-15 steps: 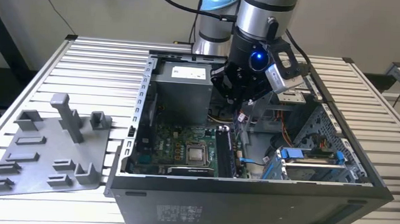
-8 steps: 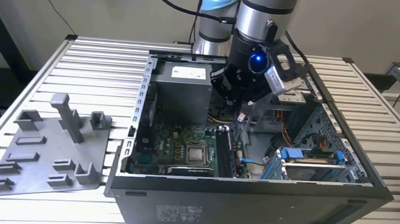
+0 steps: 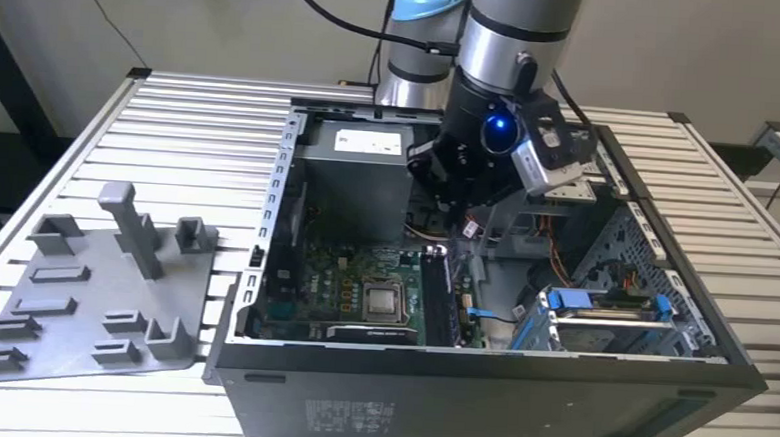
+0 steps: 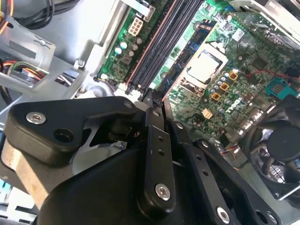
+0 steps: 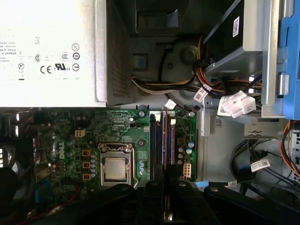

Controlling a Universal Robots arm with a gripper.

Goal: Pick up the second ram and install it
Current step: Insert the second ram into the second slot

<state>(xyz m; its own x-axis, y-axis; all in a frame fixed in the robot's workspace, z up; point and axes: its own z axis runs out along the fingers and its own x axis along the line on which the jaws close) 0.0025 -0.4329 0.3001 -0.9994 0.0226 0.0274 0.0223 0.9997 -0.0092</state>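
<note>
My gripper [image 3: 464, 217] hangs inside the open computer case, above the motherboard. In the second wrist view its fingers [image 4: 157, 140] are drawn together, and the gripper [image 4: 153, 101] looks shut on the second ram [image 4: 190, 47]. The ram is a dark blue-green stick with a pale label that runs out from the fingertips. It lies parallel to the black memory slots [image 4: 161, 42], above them. In the first wrist view the gripper [image 5: 164, 180] sits in line with the slots [image 5: 159, 140], to the side of the silver processor [image 5: 115, 168].
A grey tray [image 3: 93, 293] with upright pegs lies outside the case at the exterior view's left. The grey power supply box [image 3: 353, 167] stands behind the motherboard. Cable bundles [image 5: 225, 101] and a blue-trimmed drive cage [image 3: 600, 305] crowd the case's other side.
</note>
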